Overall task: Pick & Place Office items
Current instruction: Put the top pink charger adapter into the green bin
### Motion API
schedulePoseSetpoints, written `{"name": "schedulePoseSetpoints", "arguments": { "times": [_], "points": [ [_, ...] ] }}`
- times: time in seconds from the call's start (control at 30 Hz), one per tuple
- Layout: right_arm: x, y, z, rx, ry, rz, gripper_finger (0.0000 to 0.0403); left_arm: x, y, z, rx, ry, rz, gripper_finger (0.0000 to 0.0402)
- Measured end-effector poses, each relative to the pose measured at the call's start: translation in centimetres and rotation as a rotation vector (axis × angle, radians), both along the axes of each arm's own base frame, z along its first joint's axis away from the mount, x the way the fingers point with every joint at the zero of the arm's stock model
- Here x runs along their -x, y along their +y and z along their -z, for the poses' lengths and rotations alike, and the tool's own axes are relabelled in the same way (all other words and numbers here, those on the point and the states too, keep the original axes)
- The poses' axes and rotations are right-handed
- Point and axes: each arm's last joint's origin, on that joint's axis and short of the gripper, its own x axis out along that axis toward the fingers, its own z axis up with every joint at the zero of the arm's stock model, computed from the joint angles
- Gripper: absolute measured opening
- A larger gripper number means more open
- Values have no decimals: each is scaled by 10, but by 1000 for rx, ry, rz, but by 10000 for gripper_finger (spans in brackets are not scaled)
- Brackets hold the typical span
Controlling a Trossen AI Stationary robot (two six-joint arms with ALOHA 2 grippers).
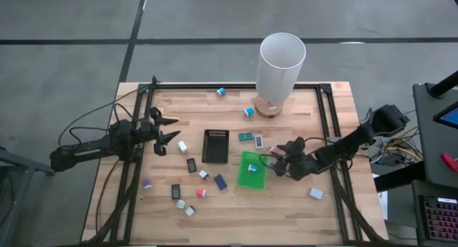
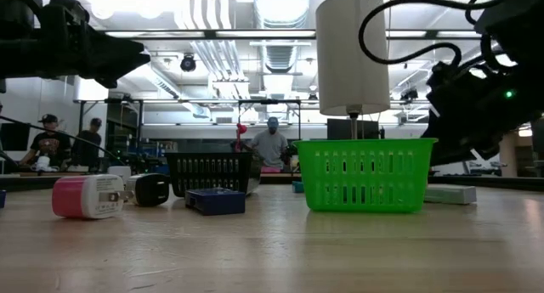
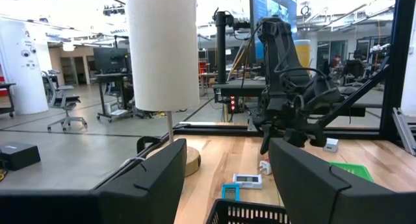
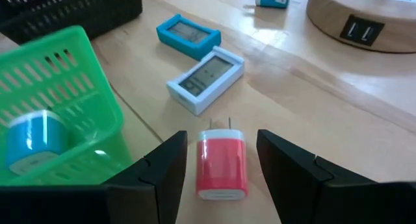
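Note:
Small office items lie scattered on the wooden table (image 1: 300, 211): white, pink, purple and dark pieces (image 1: 189, 191) near its front left. In the right wrist view a pink-red plug block (image 4: 222, 169) lies flat on the wood. My right gripper (image 4: 221, 143) (image 1: 281, 160) is open, one finger on each side of the block and apart from it. Beside it stands the green tray (image 4: 52, 74) (image 1: 252, 170) with a blue-white piece (image 4: 32, 143) inside. My left gripper (image 1: 174, 129) (image 3: 227, 159) hovers open left of the black ribbed tray (image 1: 215, 146).
A lamp (image 1: 279, 68) with a white shade and round wooden base (image 4: 364, 23) stands at the table's far side. A teal flat packet (image 4: 188, 36) and a white flat one (image 4: 207, 78) lie just beyond the pink-red block. People are in the room behind.

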Motion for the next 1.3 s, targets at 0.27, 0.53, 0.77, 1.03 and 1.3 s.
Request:
{"name": "schedulePoseSetpoints", "arguments": {
  "times": [0.27, 0.53, 0.77, 1.03, 1.3],
  "points": [
    [-6, 3, 14, 9, 41, 27, 185, 0, 0, 0, 0, 0, 0, 225],
    [-6, 1, 21, -15, 48, 60, 180, 0, 0, 0, 0, 0, 0, 225],
    [-8, -3, 22, -72, 68, 55, 140, 0, 0, 0, 0, 0, 0, 225],
    [-8, -3, 22, -74, 70, 57, 128, 0, 0, 0, 0, 0, 0, 225],
    [-8, -3, 15, -64, 42, 52, 128, 0, 0, 0, 0, 0, 1, 225]
  ]
}}
